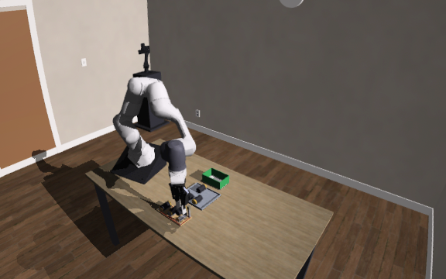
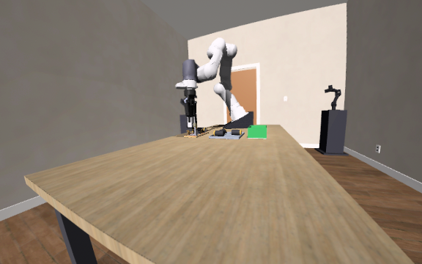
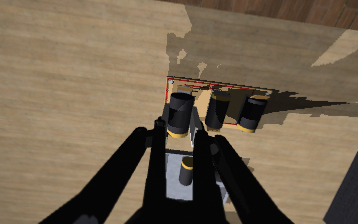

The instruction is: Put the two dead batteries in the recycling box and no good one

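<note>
My gripper (image 1: 181,211) (image 2: 190,125) (image 3: 179,112) is shut on a black battery (image 3: 181,113) with a yellow end, over one end of the red-edged holder (image 3: 167,91) (image 1: 184,222). Two more batteries, one in the middle (image 3: 217,111) and one at the far end (image 3: 253,114), lie in the holder. A grey post (image 2: 195,129) stands beside the fingers; no yellow glow shows at the bulb. Batteries lie on the grey tray (image 1: 208,196) (image 2: 229,137), among them one battery (image 1: 200,188) (image 2: 236,132) and another (image 1: 197,199) (image 2: 219,133). The green box (image 1: 221,184) (image 2: 257,132) stands upright; no battery is visible inside.
The tray lies between the holder and the green box on the wooden table (image 1: 254,217) (image 2: 218,183). The holder is near the table's long edge. The arm's dark base (image 1: 139,174) stands at the table's far end. The fingers hide part of the holder.
</note>
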`<state>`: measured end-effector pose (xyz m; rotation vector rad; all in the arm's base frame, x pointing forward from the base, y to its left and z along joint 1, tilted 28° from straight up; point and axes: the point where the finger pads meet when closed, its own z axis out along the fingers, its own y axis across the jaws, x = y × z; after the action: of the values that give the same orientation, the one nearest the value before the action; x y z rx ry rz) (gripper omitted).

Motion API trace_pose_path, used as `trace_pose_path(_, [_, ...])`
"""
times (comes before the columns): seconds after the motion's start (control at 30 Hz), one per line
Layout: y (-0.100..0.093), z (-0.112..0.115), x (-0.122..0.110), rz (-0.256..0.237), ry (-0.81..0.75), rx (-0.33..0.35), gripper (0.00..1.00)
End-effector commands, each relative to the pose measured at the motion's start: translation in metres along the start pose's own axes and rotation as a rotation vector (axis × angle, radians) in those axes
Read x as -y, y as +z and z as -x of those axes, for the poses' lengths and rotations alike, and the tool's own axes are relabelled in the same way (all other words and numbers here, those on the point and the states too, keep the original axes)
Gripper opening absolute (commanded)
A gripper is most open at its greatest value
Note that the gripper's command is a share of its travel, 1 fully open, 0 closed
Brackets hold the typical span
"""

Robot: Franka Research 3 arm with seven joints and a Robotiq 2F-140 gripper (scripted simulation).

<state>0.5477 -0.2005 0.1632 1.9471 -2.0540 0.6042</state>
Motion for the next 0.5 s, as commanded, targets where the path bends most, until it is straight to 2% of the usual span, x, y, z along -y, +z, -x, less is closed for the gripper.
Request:
trace_pose_path(0.0, [-0.001, 0.001, -0.003, 0.009, 0.005, 0.002, 0.16])
trace_pose_path(0.1, [-0.01, 0.001, -0.003, 0.009, 0.005, 0.002, 0.16])
trace_pose_path(0.23, [-0.039, 0.001, -0.002, 0.009, 0.005, 0.002, 0.16])
trace_pose_path(0.3, [-0.039, 0.001, -0.002, 0.009, 0.005, 0.002, 0.16])
trace_pose_path(0.4, [-0.058, 0.001, -0.002, 0.009, 0.005, 0.002, 0.16])
trace_pose_path(0.47, [-0.063, 0.001, -0.002, 0.009, 0.005, 0.002, 0.16])
